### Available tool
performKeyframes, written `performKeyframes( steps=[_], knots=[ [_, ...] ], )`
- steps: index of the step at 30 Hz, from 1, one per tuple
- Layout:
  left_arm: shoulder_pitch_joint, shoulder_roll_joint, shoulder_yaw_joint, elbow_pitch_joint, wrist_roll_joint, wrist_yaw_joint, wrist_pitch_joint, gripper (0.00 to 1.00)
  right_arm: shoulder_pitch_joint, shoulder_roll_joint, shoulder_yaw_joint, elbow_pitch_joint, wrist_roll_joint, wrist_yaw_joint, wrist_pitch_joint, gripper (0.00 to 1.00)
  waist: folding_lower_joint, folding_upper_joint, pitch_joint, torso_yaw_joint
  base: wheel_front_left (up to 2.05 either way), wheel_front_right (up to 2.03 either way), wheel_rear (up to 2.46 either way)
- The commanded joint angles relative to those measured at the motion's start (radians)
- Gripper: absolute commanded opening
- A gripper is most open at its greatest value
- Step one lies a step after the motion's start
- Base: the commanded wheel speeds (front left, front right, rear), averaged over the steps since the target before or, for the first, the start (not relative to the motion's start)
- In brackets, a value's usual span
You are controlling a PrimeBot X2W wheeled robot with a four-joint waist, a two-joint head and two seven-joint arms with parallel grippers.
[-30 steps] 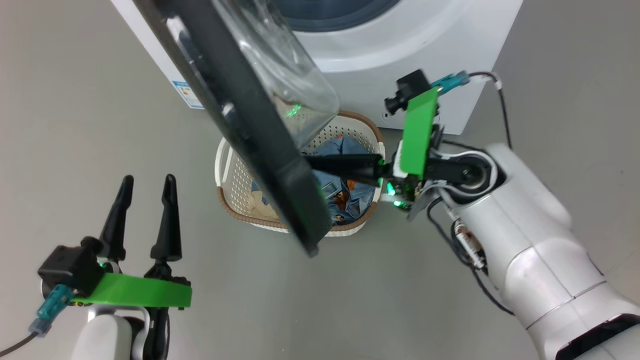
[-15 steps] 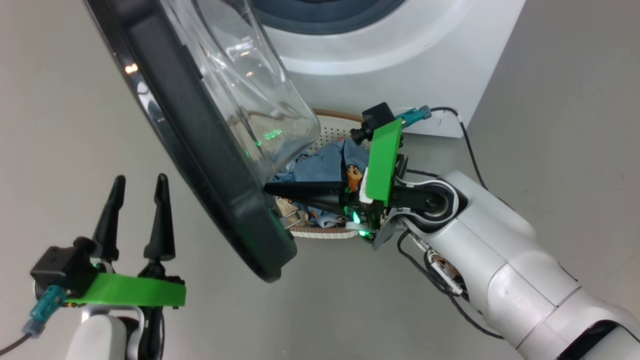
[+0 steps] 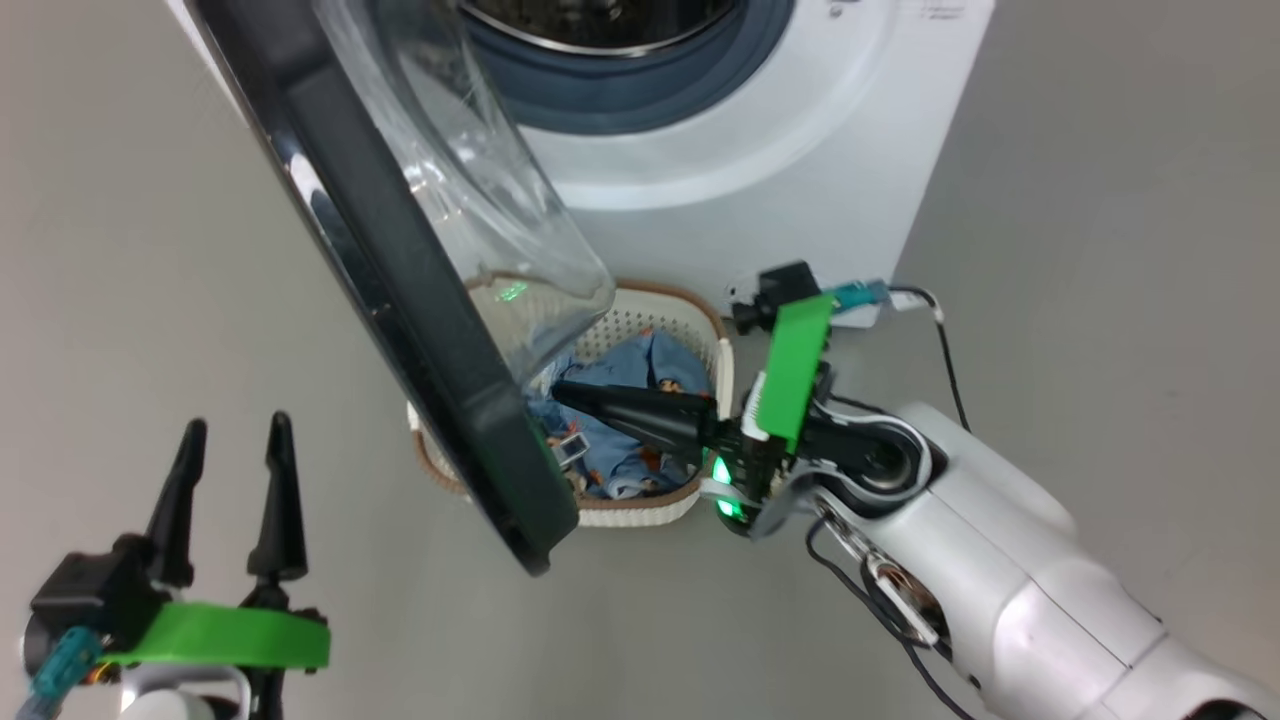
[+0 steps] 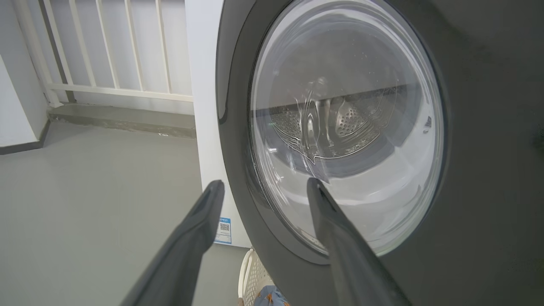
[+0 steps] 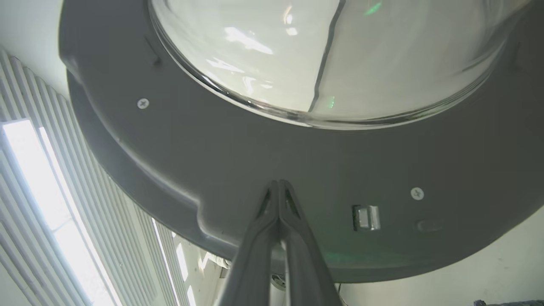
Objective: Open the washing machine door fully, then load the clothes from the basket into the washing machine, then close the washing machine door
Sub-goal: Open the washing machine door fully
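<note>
Head: door-opening step, I judge. Right gripper, pinched shut on nothing, tips at the washing machine door inner rim, above the basket of clothes. Left gripper spread wide, empty.
Left wrist: door face close; floor free leftward.
Right wrist: tips beside latch. Next: push door wider.

pinched-together right gripper at the washing machine door — basket below

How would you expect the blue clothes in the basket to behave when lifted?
The clothes lie crumpled in soft folds, so they will probably flop and drape rather than hold shape. The fabric looks thin, so likely light for its bulk. Heaped together in the basket, one pinch may drag up a neighbouring piece.
</note>
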State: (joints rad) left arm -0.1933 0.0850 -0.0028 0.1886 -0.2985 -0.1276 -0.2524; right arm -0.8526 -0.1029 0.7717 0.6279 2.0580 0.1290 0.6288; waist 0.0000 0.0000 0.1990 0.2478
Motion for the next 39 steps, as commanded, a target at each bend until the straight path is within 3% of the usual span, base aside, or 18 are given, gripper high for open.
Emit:
performKeyframes(
  steps=[1, 19, 20, 21, 22, 23, 24, 36, 39],
  knots=[
    [0.004, 0.033, 0.041, -0.020, 0.011, -0.003, -0.009, 1.00, 0.032, 0.012, -0.013, -0.035, 0.009, 0.002, -0.013, 0.00, 0.0000, 0.0000, -0.042, -0.038, 0.00, 0.00, 0.00],
    [0.127, 0.023, 0.127, -0.035, 0.056, -0.003, -0.009, 1.00, 0.257, -0.065, -0.097, -0.202, 0.009, 0.002, -0.096, 0.00, 0.0000, 0.0000, -0.159, -0.167, 0.00, 0.00, 0.00],
    [0.131, 0.022, 0.129, -0.036, 0.057, -0.003, -0.009, 1.00, 0.266, -0.069, -0.103, -0.210, 0.004, 0.002, -0.106, 0.03, 0.0000, 0.0000, -0.163, -0.170, 0.00, 0.00, 0.00],
    [0.134, 0.021, 0.132, -0.037, 0.058, -0.003, -0.009, 1.00, 0.275, -0.072, -0.111, -0.217, -0.001, 0.002, -0.120, 0.27, 0.0000, 0.0000, -0.167, -0.173, 0.00, 0.00, 0.00],
    [0.137, 0.019, 0.135, -0.037, 0.059, -0.003, -0.009, 1.00, 0.284, -0.074, -0.117, -0.225, -0.005, 0.002, -0.130, 0.45, 0.0000, 0.0000, -0.171, -0.175, 0.00, 0.00, 0.00],
    [0.141, 0.018, 0.138, -0.037, 0.060, -0.003, -0.009, 1.00, 0.293, -0.076, -0.124, -0.233, -0.013, 0.002, -0.145, 0.83, 0.0000, 0.0000, -0.175, -0.177, 0.00, 0.00, 0.00],
    [0.145, 0.018, 0.141, -0.038, 0.061, -0.003, -0.009, 1.00, 0.302, -0.076, -0.134, -0.242, -0.020, 0.002, -0.164, 1.00, 0.0000, 0.0000, -0.178, -0.179, 0.00, 0.00, 0.00],
    [0.173, 0.011, 0.157, -0.051, 0.069, -0.003, -0.009, 1.00, 0.431, -0.030, -0.364, -0.399, -0.191, 0.002, -0.483, 1.00, 0.0000, 0.0000, -0.192, -0.186, 0.00, 0.00, 0.00],
    [0.177, 0.009, 0.160, -0.055, 0.069, -0.003, -0.009, 1.00, 0.459, -0.034, -0.404, -0.433, -0.289, 0.002, -0.560, 1.00, 0.0000, 0.0000, -0.191, -0.188, 0.00, 0.00, 0.00]
  ],
)
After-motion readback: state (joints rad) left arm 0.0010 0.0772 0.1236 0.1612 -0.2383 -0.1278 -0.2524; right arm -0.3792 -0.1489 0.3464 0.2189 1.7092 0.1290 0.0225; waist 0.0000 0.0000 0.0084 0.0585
